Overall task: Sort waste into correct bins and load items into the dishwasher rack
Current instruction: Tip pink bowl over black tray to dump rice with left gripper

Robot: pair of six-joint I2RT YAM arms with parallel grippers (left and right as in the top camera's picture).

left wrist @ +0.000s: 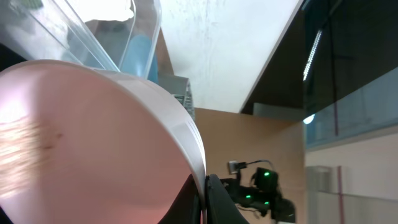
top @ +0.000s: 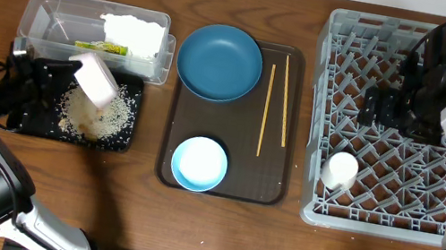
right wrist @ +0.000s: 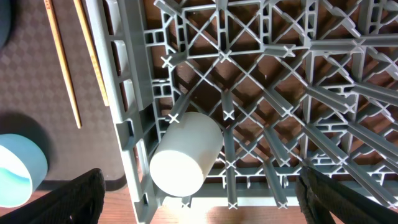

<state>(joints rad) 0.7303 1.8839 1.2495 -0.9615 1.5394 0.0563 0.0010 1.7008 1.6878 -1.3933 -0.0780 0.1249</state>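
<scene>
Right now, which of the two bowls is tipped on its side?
The cream bowl, tilted over the black tray in the left fingers; the light blue bowl sits upright on the brown serving tray.

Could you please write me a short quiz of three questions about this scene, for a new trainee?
1. Short answer: which gripper holds the cream bowl tilted over the shallow black rectangular tray?
2. True or false: the small white cup lies inside the large grey plastic lattice rack.
3. Where do the two thin wooden chopsticks lie? A) in the rack B) on the dark brown serving tray C) in the cream bowl

Key: 1 the left gripper; 2 true; 3 B.
</scene>
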